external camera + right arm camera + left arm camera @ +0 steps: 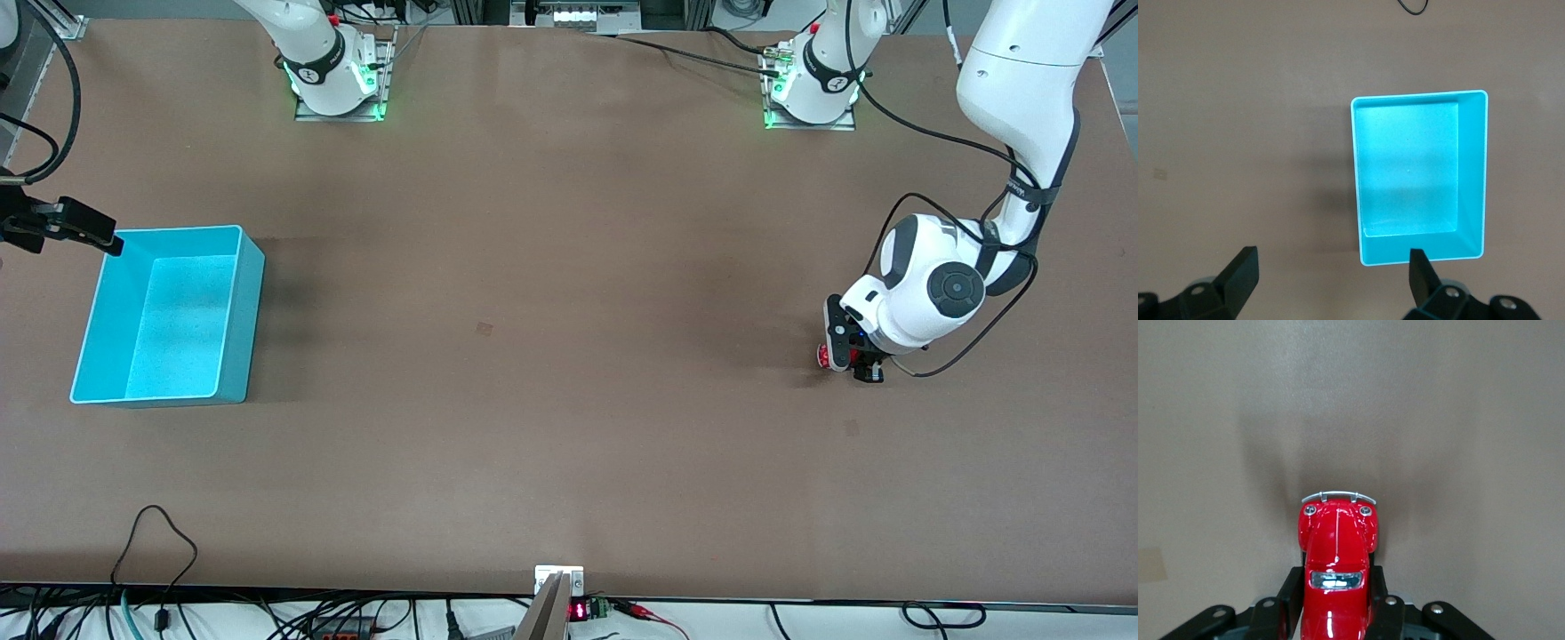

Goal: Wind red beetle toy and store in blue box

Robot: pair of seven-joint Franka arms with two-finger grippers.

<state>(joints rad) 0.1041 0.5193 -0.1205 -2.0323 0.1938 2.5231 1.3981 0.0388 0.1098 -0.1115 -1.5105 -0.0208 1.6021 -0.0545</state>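
The red beetle toy [829, 356] sits between the fingers of my left gripper [849, 356], low at the table near the left arm's end. In the left wrist view the toy [1337, 547] points away from the camera, its silvery bumper ahead, and the left gripper [1336, 581] is shut on its sides. I cannot tell whether its wheels touch the table. The blue box [250, 320] stands empty at the right arm's end. My right gripper [108, 241] hovers open and empty over the box's corner farthest from the front camera. The right wrist view shows the box [1472, 173] and the open right gripper [1331, 277].
The two arm bases [336, 84] [811, 89] stand along the table edge farthest from the front camera. Cables [151, 542] lie at the nearest edge. A small dark mark [484, 329] is on the brown table between box and toy.
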